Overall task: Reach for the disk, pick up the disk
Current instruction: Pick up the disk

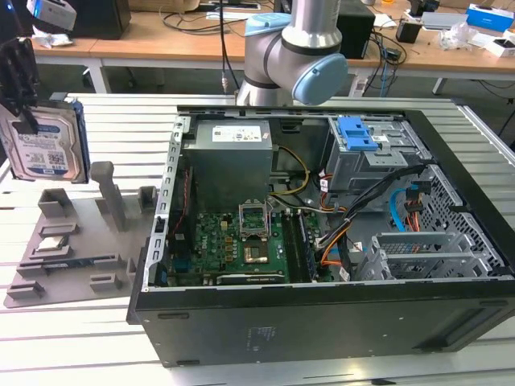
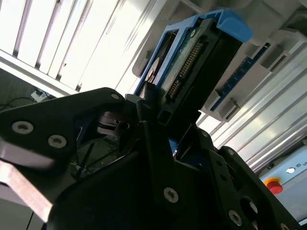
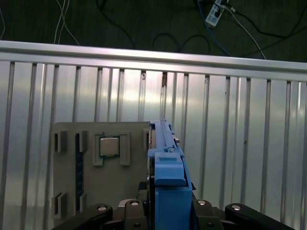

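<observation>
- One gripper (image 1: 26,112), fingers pinched on the disk (image 1: 44,141); you have it upright, label showing, at the exterior view's left.
- Disk hangs above the grey fixture (image 1: 72,241), not resting on it.
- Both wrist views: black fingers clamp the disk's blue-bracketed edge.
- Small square chip (image 3: 109,146) sits in a fixture pocket.
- Ribbed metal table (image 1: 96,346) underneath; open computer case (image 1: 322,217) beside the fixture; cluttered desks (image 1: 161,40) behind.
</observation>
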Action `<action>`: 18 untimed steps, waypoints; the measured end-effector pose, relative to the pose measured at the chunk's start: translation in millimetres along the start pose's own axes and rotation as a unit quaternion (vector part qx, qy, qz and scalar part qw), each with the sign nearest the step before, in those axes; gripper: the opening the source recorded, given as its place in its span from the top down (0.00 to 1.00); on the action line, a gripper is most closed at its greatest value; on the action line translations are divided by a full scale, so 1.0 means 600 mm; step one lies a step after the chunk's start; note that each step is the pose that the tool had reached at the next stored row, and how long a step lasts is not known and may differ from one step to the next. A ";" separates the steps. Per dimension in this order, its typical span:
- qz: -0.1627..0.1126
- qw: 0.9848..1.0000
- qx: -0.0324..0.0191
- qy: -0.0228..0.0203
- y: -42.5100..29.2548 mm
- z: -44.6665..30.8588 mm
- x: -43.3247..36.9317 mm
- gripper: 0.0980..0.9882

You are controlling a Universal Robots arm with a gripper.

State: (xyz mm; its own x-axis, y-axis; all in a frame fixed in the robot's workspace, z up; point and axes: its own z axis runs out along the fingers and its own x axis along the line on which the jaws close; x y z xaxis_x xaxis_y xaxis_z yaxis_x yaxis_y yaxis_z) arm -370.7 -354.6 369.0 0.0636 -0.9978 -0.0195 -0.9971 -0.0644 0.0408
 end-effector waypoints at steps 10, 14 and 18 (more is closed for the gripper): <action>0.000 1.000 0.000 0.000 0.002 -0.047 -0.002 0.70; 0.000 1.000 0.000 0.000 0.003 -0.068 -0.003 0.70; 0.000 1.000 0.000 0.000 0.003 -0.091 -0.004 0.70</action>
State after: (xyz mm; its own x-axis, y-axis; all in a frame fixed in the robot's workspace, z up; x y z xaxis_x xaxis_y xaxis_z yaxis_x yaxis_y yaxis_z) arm -370.6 -353.2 423.6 0.0636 -0.9978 -0.0195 -0.9971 -0.0643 0.0408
